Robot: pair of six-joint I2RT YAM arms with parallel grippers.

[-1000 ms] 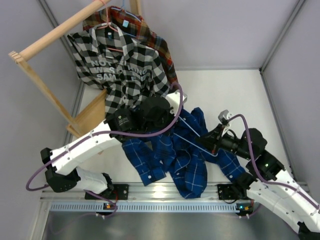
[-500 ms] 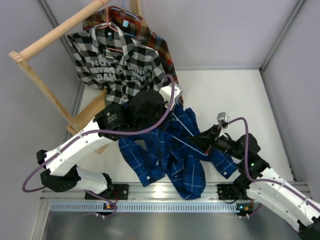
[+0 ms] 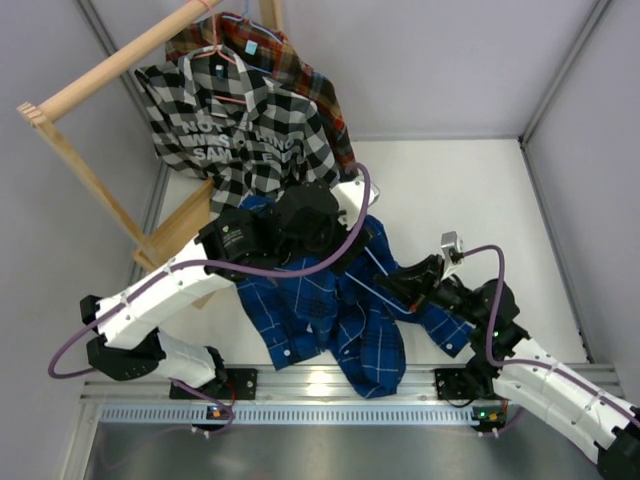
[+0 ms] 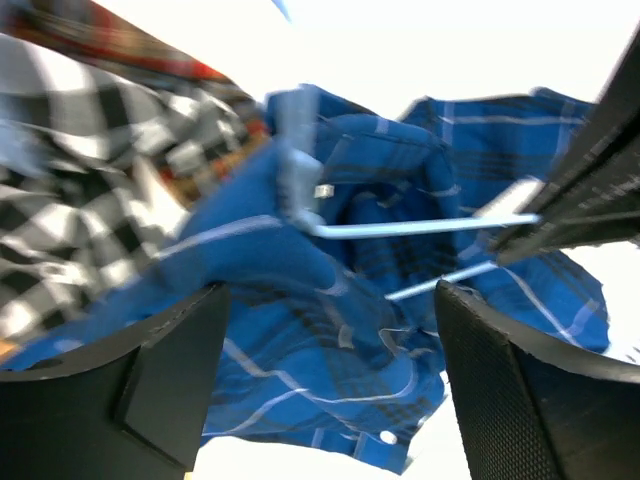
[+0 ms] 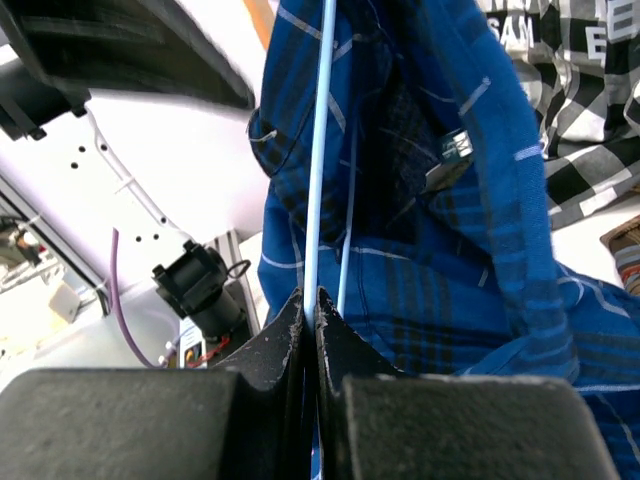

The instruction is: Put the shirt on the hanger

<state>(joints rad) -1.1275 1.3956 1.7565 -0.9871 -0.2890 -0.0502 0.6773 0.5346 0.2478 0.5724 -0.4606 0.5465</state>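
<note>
The dark blue plaid shirt [image 3: 330,315] lies crumpled on the white table between the two arms. The light-blue wire hanger [image 3: 378,270] runs into its collar opening, and most of the wire is hidden by cloth. My right gripper [image 3: 402,284] is shut on the hanger wire [image 5: 322,150], which rises straight from the right gripper's [image 5: 310,300] closed tips into the shirt [image 5: 440,260]. My left gripper [image 3: 318,232] hovers over the shirt's upper edge. In its wrist view the left gripper [image 4: 330,300] stands wide open above the shirt [image 4: 300,340], gripping nothing, with the hanger [image 4: 420,227] beyond.
A wooden rack [image 3: 110,70] stands at the back left. On it hang a black-and-white checked shirt [image 3: 240,140] and a red-brown plaid shirt [image 3: 310,80] on a pinkish-red hanger [image 3: 222,52]. The checked shirt's hem reaches down next to my left gripper. A metal rail [image 3: 300,410] lines the near edge.
My left gripper has opened and let go of the shirt cloth, which has settled lower and spread leftward. My right gripper has shifted slightly left, still pinching the hanger.
</note>
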